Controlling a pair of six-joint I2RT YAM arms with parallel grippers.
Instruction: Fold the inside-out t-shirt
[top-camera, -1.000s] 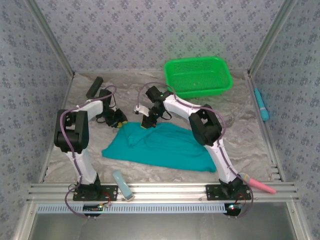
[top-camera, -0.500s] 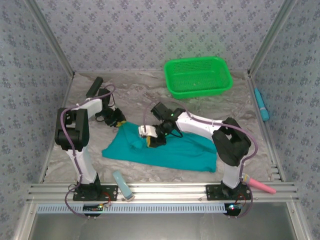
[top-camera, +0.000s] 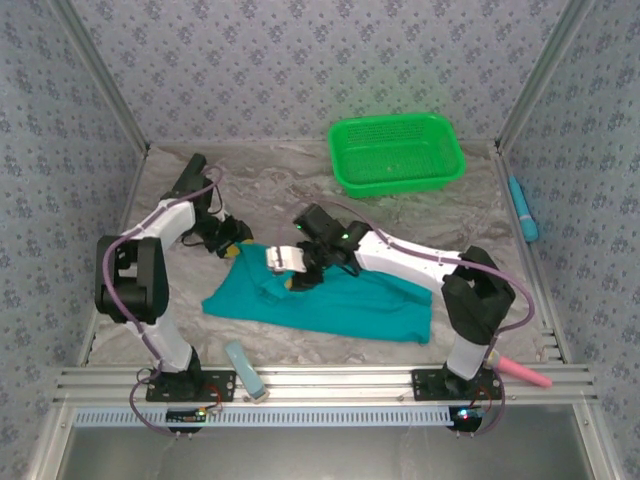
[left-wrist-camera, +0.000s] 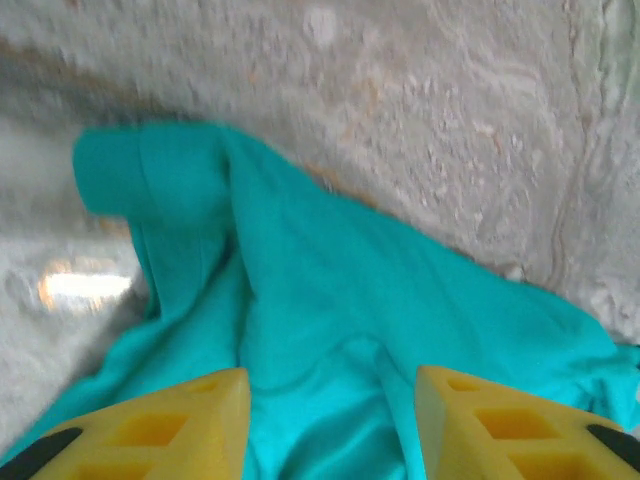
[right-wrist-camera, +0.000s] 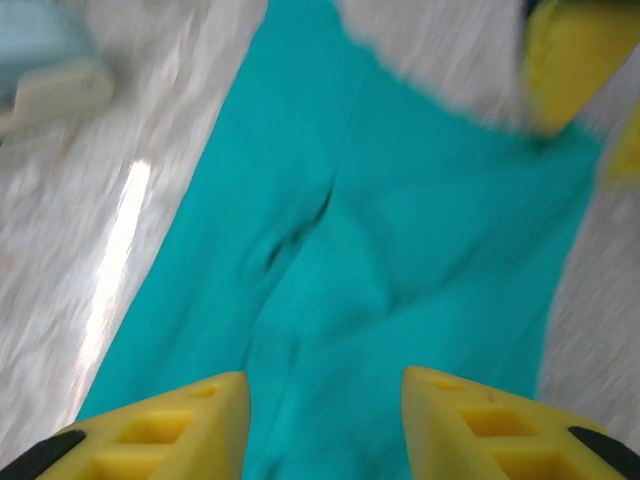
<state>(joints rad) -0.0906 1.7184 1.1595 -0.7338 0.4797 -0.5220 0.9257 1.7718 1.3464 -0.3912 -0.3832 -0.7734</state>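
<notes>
Seen from above, the t-shirt (top-camera: 330, 300) lies on the marbled table (top-camera: 490, 220), in the near middle between the two arms. Its long side runs left to right and it is rumpled at its far left corner. The left gripper (top-camera: 236, 244) sits at that far left corner, right at the cloth's edge. The right gripper (top-camera: 284, 270) is over the left part of the shirt, near the left one. A green basket (top-camera: 397, 152) stands at the far right of the table, well apart from the shirt. A blue tool (top-camera: 522, 210) lies along the right edge, a pink tool (top-camera: 522, 371) lies by the right arm's base, and a pale blue tool (top-camera: 245, 370) rests on the near rail beside the left arm's base.

In the left wrist view, the left gripper (left-wrist-camera: 330, 425) has its two yellow fingers (left-wrist-camera: 150, 425) spread apart, with nothing pinched between them. The t-shirt (left-wrist-camera: 340, 290) lies creased below and ahead of them, a rolled edge at its far left, with bare table beyond it.

In the right wrist view, the right gripper (right-wrist-camera: 325, 425) is likewise parted and holds nothing. The t-shirt (right-wrist-camera: 400, 230) stretches away beneath it with a small pucker in the middle. A blurred yellow shape (right-wrist-camera: 570, 60) shows at the far right corner.
</notes>
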